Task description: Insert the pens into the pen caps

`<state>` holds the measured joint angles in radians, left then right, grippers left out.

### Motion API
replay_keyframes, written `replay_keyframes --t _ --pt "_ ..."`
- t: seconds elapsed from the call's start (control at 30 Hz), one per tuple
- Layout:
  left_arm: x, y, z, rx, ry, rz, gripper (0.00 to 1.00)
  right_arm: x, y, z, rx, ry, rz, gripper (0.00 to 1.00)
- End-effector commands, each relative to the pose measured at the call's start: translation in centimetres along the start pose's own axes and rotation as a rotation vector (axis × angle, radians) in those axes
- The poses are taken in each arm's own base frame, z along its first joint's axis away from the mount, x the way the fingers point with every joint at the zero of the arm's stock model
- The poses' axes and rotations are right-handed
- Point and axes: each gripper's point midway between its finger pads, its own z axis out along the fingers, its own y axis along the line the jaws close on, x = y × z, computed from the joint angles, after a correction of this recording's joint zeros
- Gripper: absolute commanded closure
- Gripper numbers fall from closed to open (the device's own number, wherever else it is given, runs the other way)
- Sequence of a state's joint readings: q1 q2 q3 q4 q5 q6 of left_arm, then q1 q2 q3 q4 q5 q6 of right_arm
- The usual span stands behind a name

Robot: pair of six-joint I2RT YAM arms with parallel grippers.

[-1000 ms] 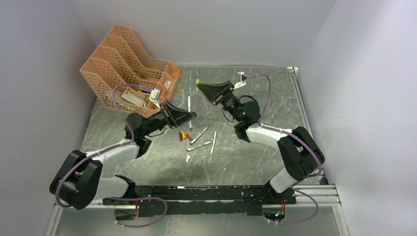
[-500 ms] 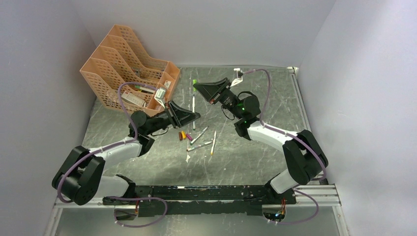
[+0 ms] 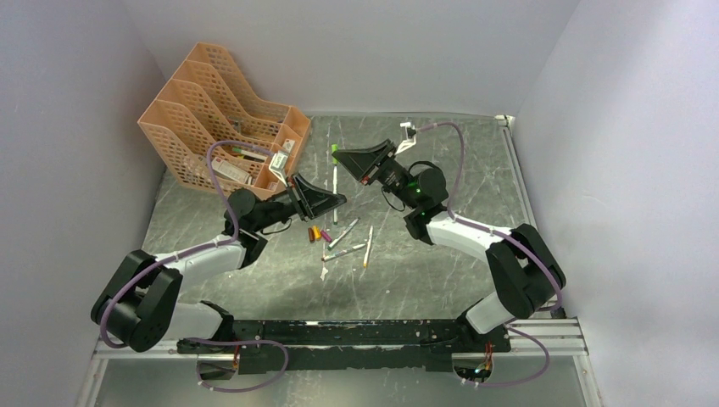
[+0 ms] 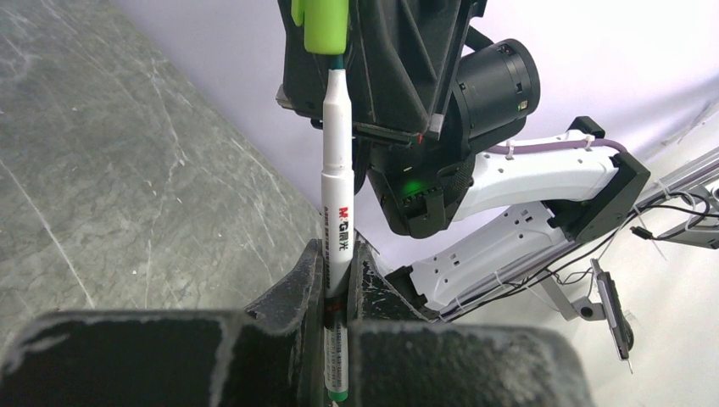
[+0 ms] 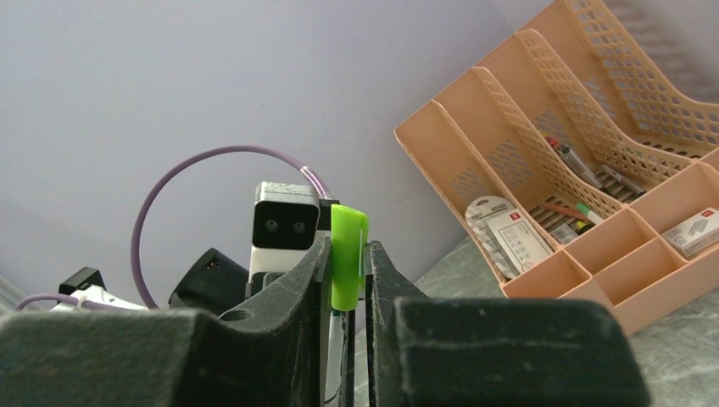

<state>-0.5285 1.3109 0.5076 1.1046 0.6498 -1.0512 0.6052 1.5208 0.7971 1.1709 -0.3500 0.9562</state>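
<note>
Over the past second the left gripper (image 3: 341, 201), clamped on the thin white marker pen (image 3: 336, 180), has swung slightly to the right, carrying the barrel with it. The right gripper (image 3: 337, 153), pinching the lime-green pen cap (image 3: 335, 148), has slid left and nearer. The cap, earlier off to the right of the pen, now sits at its dark tip.

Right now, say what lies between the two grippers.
A white pen bridges them: the left gripper clamps its barrel, its tip meets the green cap in the right gripper. Left wrist view shows it.
</note>
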Motion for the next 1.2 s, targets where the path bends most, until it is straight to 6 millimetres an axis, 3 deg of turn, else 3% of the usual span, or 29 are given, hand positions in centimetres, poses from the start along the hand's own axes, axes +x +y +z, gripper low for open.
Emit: replay_keyframes --t 0.0,0.27,0.47,0.63,0.83,1.1,1.17 --pt "-1.5 -1.6 0.7 0.038 -0.032 0.07 0.93 -0.1 1.3 -0.3 -0.043 -0.008 -0.006 1.0" --pt "-1.5 -1.2 0.9 0.038 -0.041 0.073 0.93 0.2 1.4 -0.8 -0.037 0.0 0.009 1.0" --pt "-2.7 -1.6 1.6 0.04 -0.051 0.129 0.93 1.0 1.1 -1.5 -0.017 0.032 0.005 1.0" --pt "-3.9 -2.8 2.1 0.055 -0.053 0.223 0.93 1.4 1.1 -2.1 -0.015 0.041 0.018 1.0" --pt "-5.1 -2.8 2.2 0.012 -0.041 0.414 0.93 1.7 2.3 -2.7 -0.074 0.049 0.058 1.0" --pt "-5.1 -2.9 2.1 -0.019 0.061 0.597 0.93 0.5 3.7 -2.6 -0.115 0.034 0.026 0.76" --pt "-5.3 -2.8 1.9 -0.038 0.056 0.6 0.93 0.0 4.1 -2.6 -0.126 0.024 0.013 0.66"
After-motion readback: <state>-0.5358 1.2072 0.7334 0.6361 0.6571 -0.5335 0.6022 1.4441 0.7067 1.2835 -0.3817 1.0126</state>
